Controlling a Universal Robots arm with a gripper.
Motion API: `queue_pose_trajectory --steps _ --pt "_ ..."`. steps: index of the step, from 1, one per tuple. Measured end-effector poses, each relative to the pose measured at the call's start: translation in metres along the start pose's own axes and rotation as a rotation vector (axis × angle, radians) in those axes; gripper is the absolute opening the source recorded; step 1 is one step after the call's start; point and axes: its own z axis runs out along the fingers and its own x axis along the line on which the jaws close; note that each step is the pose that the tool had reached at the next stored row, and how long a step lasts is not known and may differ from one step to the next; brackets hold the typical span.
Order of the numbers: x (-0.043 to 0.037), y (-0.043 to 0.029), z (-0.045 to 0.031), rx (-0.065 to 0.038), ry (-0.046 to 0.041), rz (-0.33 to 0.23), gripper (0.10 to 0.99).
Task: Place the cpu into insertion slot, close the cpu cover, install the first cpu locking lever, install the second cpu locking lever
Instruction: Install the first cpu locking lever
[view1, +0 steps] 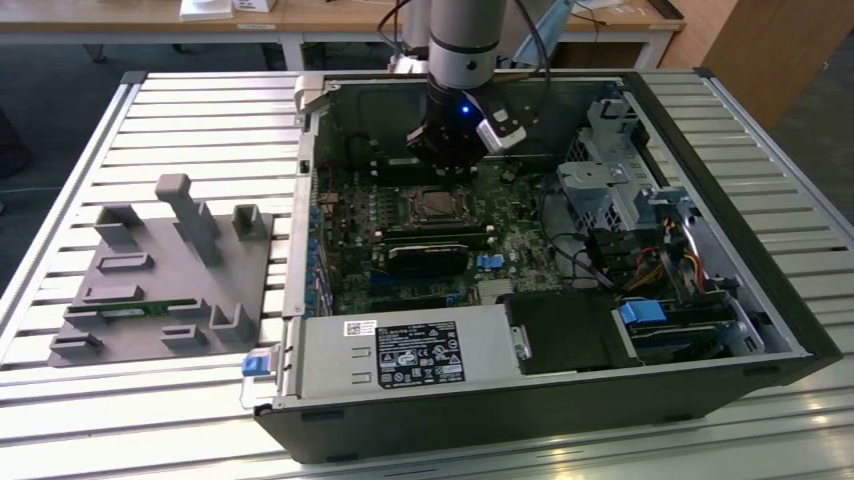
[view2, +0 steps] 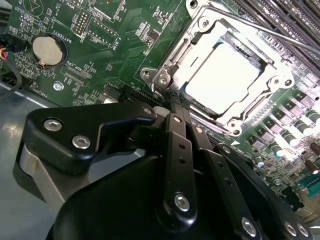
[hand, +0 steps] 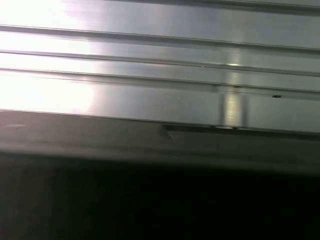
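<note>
One arm (view1: 467, 45) is seen in the exterior view reaching down into an open grey case (view1: 747, 300) that lies on a slatted metal table (view1: 174, 110). The gripper (view1: 447, 160) is held low over the green board (view1: 521, 240), just behind the slot (view1: 437, 206), which sits near the middle of the board. In the second wrist view the gripper (view2: 176, 102) is shown with its black fingers (view2: 180, 145) pressed together, nothing being pinched between them, and the tips are placed right at the edge of the slot (view2: 165, 80). The cpu (view2: 222, 75) is seated in the slot, its pale metal top lit brightly. The cover (view2: 250, 47) is laid down flat around it, framing the chip. Whether the levers are latched cannot be told. A round coin cell (view2: 48, 50) is mounted on the board, well apart from the slot. On the exterior view's left, a grey fixture (view1: 167, 275) is set on the table beside the case. Bright metal slats (hand: 160, 75) are shown in the first wrist view.
</note>
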Motion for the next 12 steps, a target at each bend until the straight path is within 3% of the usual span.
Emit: queue_pose_trajectory --steps 12 --pt "-0.0015 0.0025 0.0016 0.002 0.0018 0.000 0.106"
